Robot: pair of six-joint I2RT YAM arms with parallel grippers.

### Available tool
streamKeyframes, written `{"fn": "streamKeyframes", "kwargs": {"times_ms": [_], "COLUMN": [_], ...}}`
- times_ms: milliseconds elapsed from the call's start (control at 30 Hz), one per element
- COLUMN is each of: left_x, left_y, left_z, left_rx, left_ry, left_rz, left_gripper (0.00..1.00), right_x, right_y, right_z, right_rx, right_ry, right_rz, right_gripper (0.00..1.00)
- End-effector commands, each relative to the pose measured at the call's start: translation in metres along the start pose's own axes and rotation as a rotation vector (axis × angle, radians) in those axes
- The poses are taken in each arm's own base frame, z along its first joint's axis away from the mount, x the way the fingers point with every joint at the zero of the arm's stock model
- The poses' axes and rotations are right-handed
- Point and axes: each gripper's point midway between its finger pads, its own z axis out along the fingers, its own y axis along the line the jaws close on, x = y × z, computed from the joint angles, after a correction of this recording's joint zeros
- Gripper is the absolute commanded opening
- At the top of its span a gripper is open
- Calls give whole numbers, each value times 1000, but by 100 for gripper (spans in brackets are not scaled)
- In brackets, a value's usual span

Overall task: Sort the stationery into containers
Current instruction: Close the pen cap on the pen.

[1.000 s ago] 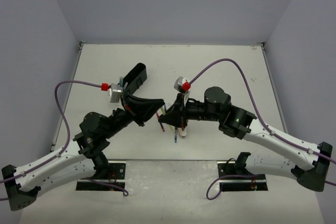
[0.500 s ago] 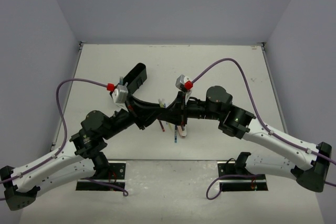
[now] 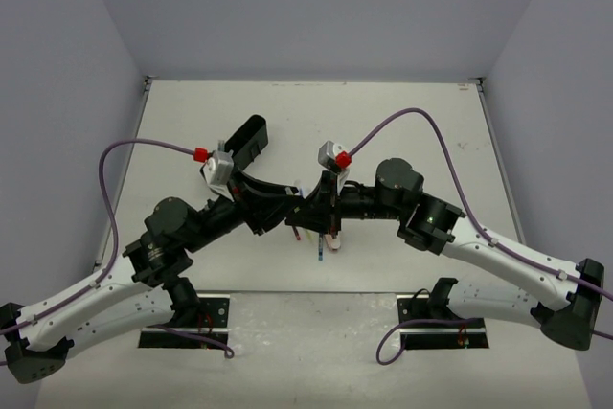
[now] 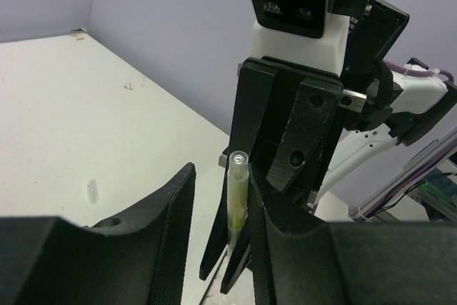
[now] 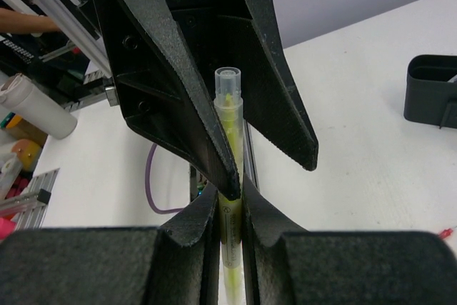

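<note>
A yellow highlighter pen point(image 5: 229, 133) with a clear cap stands upright above the middle of the table. My right gripper point(image 5: 230, 201) is shut on its barrel. My left gripper point(image 4: 218, 176) is open around the pen's capped end: one finger point(image 4: 265, 208) lies against the pen and the other stands apart from it. In the top view the two grippers meet nose to nose, left gripper point(image 3: 299, 200) against right gripper point(image 3: 322, 210). The black container point(image 3: 247, 139) lies behind the left arm. Other stationery point(image 3: 319, 244) lies on the table under the grippers.
The container's end point(image 5: 432, 91) shows at the right of the right wrist view, with a red pen tip point(image 5: 446, 232) nearer. Purple cables arc over both arms. Grey walls close the table on three sides.
My left gripper, shut earlier, has opened its jaws. Both arms have stayed almost where they were, and the right gripper's hold is unchanged.
</note>
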Motion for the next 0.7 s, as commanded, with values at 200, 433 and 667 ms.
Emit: {"fn": "streamKeyframes", "kwargs": {"times_ms": [200, 433, 667], "left_x": [-20, -20, -15], "left_y": [-12, -20, -18], "left_z": [2, 0, -1], "left_rx": [35, 76, 79], "left_ry": [-42, -36, -21], "left_rz": [50, 57, 72], "left_gripper": [25, 31, 63], "right_x": [5, 5, 2], "right_y": [12, 12, 3], "right_z": [2, 2, 1], "right_rx": [-71, -69, -7], "right_ry": [6, 3, -25], "right_rz": [-34, -27, -18], "right_gripper": [0, 0, 0]}}
